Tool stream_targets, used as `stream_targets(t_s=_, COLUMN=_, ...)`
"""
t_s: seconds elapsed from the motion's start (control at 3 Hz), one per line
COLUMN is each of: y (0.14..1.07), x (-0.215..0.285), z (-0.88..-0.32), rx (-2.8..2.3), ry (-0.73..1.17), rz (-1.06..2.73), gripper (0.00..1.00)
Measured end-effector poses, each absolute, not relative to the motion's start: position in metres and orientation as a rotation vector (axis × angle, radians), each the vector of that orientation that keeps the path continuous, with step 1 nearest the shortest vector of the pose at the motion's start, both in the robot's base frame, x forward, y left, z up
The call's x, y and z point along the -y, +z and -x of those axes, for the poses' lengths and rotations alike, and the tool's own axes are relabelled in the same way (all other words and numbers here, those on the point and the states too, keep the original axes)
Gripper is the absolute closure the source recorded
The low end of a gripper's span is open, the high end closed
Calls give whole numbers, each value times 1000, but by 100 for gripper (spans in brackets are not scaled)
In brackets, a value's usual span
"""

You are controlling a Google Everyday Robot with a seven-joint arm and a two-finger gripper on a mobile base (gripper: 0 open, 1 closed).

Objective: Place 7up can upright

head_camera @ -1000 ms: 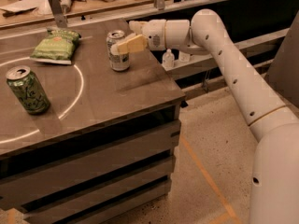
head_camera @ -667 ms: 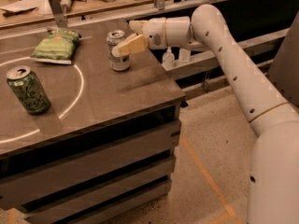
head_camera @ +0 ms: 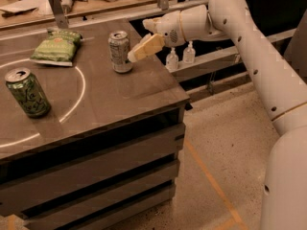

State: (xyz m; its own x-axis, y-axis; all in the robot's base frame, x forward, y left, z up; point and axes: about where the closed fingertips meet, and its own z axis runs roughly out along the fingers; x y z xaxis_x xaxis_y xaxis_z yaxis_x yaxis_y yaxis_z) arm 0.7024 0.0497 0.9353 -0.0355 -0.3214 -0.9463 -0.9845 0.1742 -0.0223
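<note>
Two cans are standing on the table. The 7up can is sitting upright in the upper middle of the frame, just outside the white circle line. My gripper is hovering at its right side, touching it or nearly so. It is released, not clamping.

Compared with a second ago, very little is changing: the can is keeping its spot and posture, and my gripper is sitting a shade further right. I am judging the placement as essentially done, with only a clean withdrawal pending.

Containers: the green can at left, the chip bag and two small bottles behind. Contents are not visible in any.
</note>
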Motion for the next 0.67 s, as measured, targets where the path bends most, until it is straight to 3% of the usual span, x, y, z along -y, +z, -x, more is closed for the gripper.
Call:
stream_targets(t_s=0.33, y=932, x=-8, z=-696, rx=-1582, ry=867, rz=1262, gripper=0)
stream_targets(t_s=0.67, y=932, x=-8, z=-696, rx=-1582, ry=867, rz=1262, gripper=0)
